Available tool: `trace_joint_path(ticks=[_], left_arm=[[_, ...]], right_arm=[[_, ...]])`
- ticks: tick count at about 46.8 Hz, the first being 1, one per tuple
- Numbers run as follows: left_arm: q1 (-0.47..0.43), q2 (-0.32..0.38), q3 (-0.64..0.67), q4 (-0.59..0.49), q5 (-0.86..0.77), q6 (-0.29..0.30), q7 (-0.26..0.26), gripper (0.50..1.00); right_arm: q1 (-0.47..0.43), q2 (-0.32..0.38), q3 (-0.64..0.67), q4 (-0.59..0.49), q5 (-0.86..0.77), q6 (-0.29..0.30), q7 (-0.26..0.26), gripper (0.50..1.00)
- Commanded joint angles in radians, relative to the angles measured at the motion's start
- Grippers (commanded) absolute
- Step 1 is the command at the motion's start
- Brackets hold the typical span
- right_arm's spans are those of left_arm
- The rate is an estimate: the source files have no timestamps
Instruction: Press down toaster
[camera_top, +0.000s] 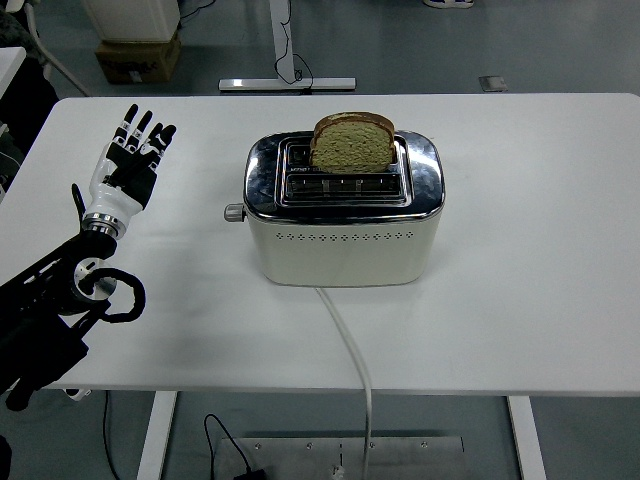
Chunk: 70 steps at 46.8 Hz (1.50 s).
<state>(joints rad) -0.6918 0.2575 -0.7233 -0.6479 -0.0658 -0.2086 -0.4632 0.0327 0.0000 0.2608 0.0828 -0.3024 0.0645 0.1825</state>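
Toaster (344, 215) far-side lower bread (352, 142) hidden

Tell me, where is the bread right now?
In the head view, the bread stands upright in the far slot of the toaster, near the middle of the white table. The left hand is off to the toaster's left, not touching it.

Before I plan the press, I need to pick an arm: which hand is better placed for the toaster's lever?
Left. The left hand is over the table, on the lever's side; no right arm shows.
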Motion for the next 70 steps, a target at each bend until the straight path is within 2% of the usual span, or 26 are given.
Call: trace_joint_path(ticks=[1, 27, 34, 44, 53, 60, 70], left_arm=[[0.000, -0.001, 0.001, -0.001, 0.000, 0.001, 0.000, 1.000], [0.008, 0.005, -0.001, -0.001, 0.003, -0.002, -0.003, 1.000], [0.006, 0.037, 0.001, -0.001, 0.003, 0.000, -0.003, 1.000], [0.005, 0.048, -0.001, -0.001, 0.001, 0.000, -0.003, 1.000], [0.012, 0.054, 0.001, -0.013, 0.003, -0.018, -0.005, 1.000], [0.031, 0.075, -0.001, -0.061, 0.001, -0.078, -0.003, 1.000], [0.026, 0.095, 0.002, -0.068, 0.018, -0.074, -0.003, 1.000]], right_arm=[[0.000, 0.000, 0.000, 0.000, -0.001, 0.000, 0.000, 0.998], [-0.001, 0.000, 0.000, 0.000, 0.000, 0.000, 0.000, 0.998], [-0.001, 0.000, 0.000, 0.000, 0.000, 0.000, 0.000, 0.998], [-0.001, 0.000, 0.000, 0.000, 0.000, 0.000, 0.000, 0.998], [-0.001, 0.000, 0.000, 0.000, 0.000, 0.000, 0.000, 0.998], [-0.001, 0.000, 0.000, 0.000, 0.000, 0.000, 0.000, 0.998], [-0.001, 0.000, 0.000, 0.000, 0.000, 0.000, 0.000, 0.998]])
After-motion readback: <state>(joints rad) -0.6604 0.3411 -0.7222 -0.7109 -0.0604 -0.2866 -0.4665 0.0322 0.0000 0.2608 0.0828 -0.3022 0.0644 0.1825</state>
